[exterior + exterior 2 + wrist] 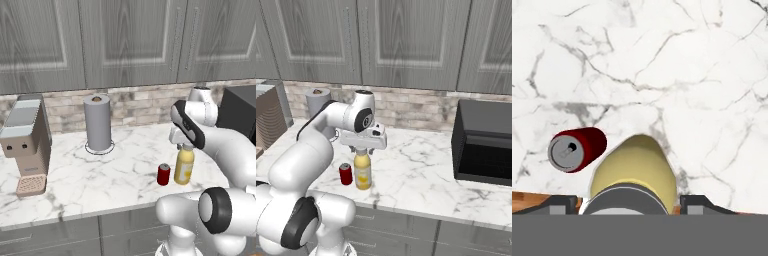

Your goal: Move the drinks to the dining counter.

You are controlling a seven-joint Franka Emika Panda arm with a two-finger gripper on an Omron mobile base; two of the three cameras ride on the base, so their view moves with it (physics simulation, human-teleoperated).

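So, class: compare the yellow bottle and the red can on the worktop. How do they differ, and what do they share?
The yellow bottle is taller than the red can. The bottle has a grey cap; the can has a flat silver top with a tab. The gripper is right over the bottle's cap, while the can stands free beside it. Both stand upright near the front edge of the marble worktop.

A rendered home kitchen. White grey-veined marble worktop (100,175) backed by a beige stone-tile splashback (135,105), grey panelled wall cabinets (125,40) above, grey drawer fronts (406,230) below. Boxy beige coffee machine (26,145) at the worktop's left edge, tall grey paper-towel roll (97,122) near the back edge, black microwave (483,142) at the right.
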